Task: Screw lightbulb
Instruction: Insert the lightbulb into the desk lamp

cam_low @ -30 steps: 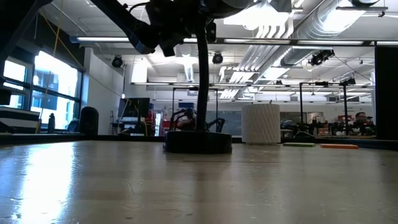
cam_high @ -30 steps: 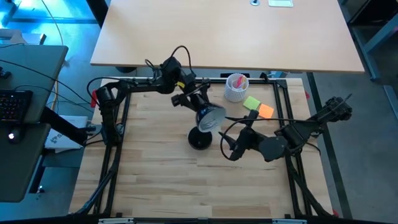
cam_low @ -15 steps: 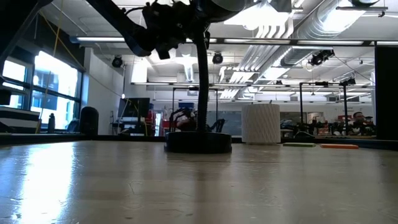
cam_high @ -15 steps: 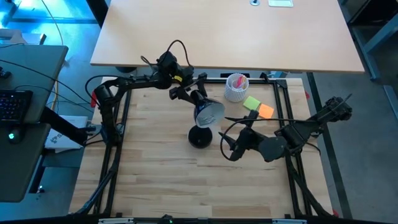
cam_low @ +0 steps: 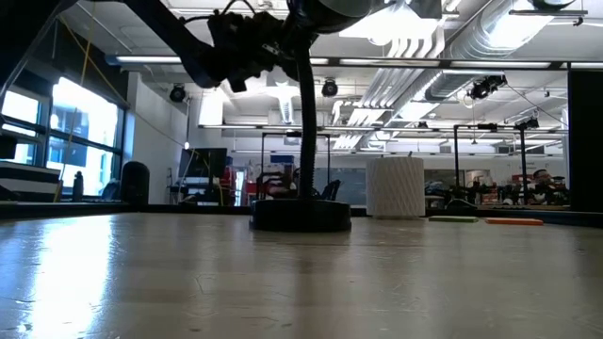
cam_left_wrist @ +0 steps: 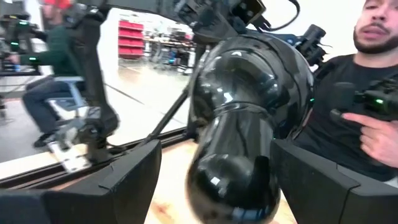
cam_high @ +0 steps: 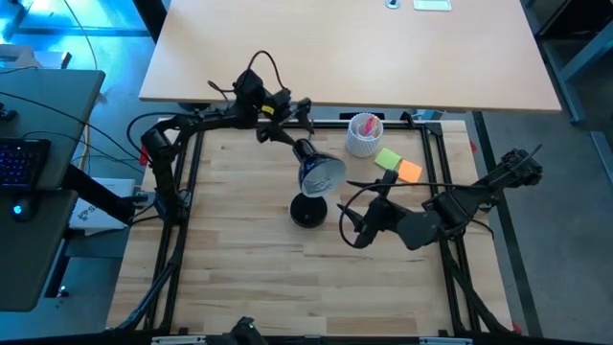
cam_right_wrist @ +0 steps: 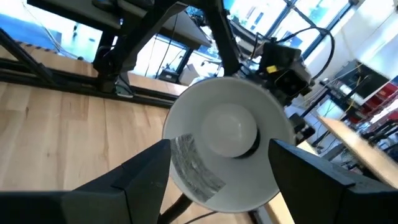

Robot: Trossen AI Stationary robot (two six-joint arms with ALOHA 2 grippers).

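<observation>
Lightbulb point(cam_right_wrist: 231, 130) in lamp head point(cam_right_wrist: 221, 149), facing spread, empty right end effector point(cam_right_wrist: 217, 177).

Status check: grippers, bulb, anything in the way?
Left gripper open behind lamp head. Right gripper open, facing shade. Bulb seated in shade. Nothing blocking.

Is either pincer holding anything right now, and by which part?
Nothing is held. The left pincer stands open behind the lamp head; the right pincer is open facing the lightbulb seated in the shade.
</observation>
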